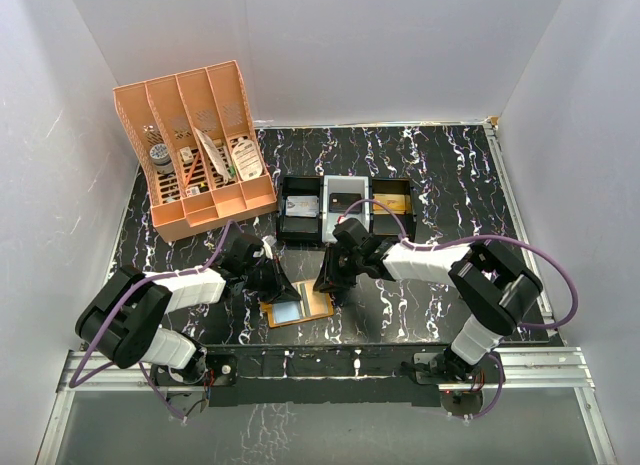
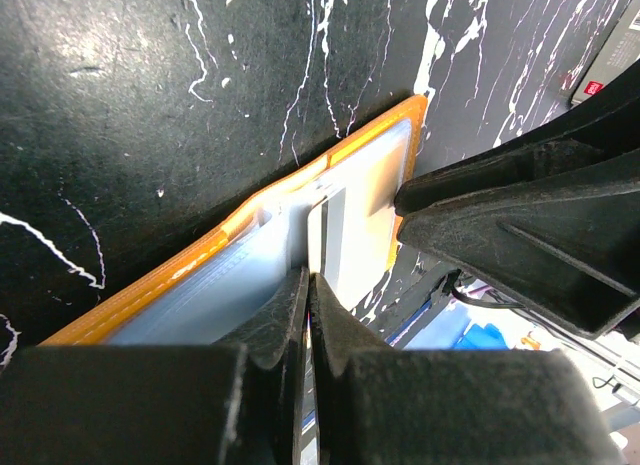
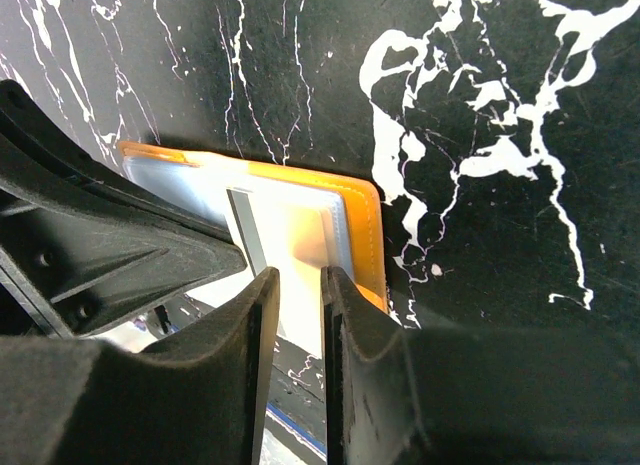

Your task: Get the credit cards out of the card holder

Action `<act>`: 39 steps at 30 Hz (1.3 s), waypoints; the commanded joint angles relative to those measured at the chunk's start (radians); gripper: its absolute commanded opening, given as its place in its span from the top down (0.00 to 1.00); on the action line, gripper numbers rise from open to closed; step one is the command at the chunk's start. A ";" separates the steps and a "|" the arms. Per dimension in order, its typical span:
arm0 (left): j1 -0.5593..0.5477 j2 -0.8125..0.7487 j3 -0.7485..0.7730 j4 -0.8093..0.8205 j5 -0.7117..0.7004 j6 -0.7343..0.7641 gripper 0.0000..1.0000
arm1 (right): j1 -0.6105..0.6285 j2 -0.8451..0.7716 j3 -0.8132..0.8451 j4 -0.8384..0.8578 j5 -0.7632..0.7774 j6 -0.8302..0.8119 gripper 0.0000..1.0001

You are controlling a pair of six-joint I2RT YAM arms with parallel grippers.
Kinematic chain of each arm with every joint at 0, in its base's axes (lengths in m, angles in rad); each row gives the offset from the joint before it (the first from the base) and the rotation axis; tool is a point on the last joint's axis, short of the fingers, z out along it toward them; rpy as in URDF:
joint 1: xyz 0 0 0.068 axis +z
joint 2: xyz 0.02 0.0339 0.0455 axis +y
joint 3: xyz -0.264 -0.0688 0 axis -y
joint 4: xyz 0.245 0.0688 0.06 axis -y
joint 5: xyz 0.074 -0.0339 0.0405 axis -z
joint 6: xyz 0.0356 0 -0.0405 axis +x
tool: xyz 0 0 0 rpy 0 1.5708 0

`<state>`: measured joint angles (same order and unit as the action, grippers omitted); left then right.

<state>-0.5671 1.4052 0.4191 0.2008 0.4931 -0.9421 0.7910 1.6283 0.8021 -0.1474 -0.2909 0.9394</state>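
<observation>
The orange card holder (image 1: 300,311) lies open and flat near the table's front edge, pale blue inner panels up. My left gripper (image 1: 283,290) is shut, its tips (image 2: 310,280) down on the holder's (image 2: 180,270) middle fold. A pale credit card (image 2: 365,225) with a grey stripe shows in the right-hand panel. My right gripper (image 1: 328,285) comes in from the other side. Its jaws (image 3: 300,275) stand a narrow gap apart over that card (image 3: 300,235), just inside the holder's orange rim (image 3: 365,235). I cannot tell whether they touch the card. Each arm's fingers show in the other's wrist view.
A large orange slotted desk organizer (image 1: 195,150) stands at the back left. Two small black boxes (image 1: 300,210) with a light grey one between them sit in a row behind the grippers, the right one holding a gold block (image 1: 395,203). The metal rail (image 1: 330,360) runs along the near edge.
</observation>
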 commanded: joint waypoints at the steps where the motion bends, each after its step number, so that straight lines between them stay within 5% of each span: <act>1: -0.004 -0.028 0.010 -0.016 -0.007 0.011 1.00 | 0.002 0.025 -0.016 0.070 -0.030 0.001 0.80; 39: -0.002 -0.032 0.004 -0.028 -0.018 0.000 1.00 | 0.004 -0.011 -0.015 0.008 0.015 -0.017 0.80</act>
<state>-0.5667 1.3991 0.4133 0.2008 0.4870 -0.9531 0.7853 1.6386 0.7902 -0.1120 -0.3088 0.9440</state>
